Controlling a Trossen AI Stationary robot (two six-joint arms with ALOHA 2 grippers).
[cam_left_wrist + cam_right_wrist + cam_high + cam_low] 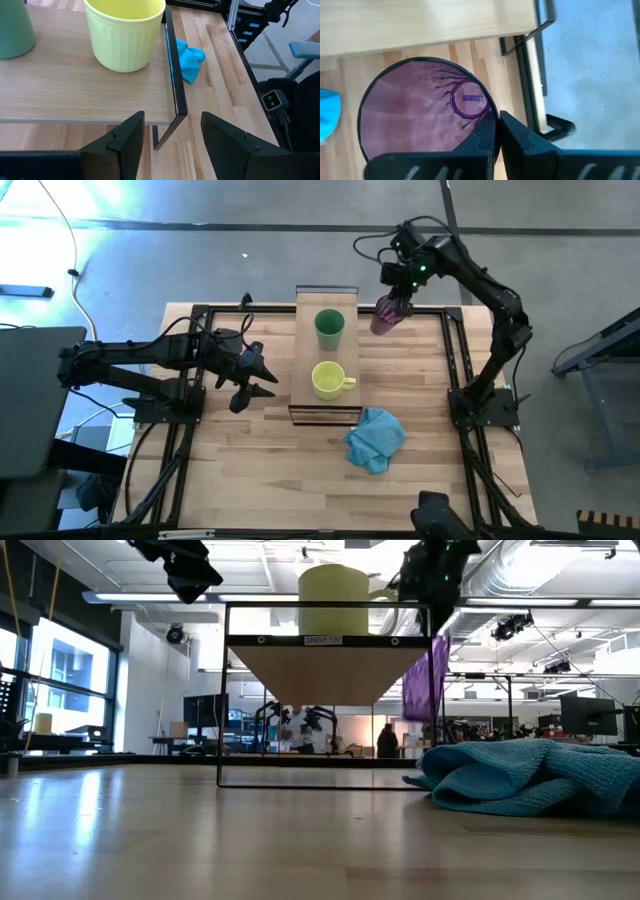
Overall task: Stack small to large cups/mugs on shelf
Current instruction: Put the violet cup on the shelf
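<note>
While the right gripper (497, 132) pinches the purple tumbler's (387, 314) rim beside the shelf (300, 355), green cup (329, 328) and yellow mug (329, 380) occupy its board; blue cloth (375, 439) lies nearby; left gripper (172, 137) gapes empty.

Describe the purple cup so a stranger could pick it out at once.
Find the raised wooden shelf in the middle of the table. Just off its far right corner, the right tool pinches the rim of a tall see-through purple cup. The green cup and yellow mug stand on the shelf, untouched.
</note>
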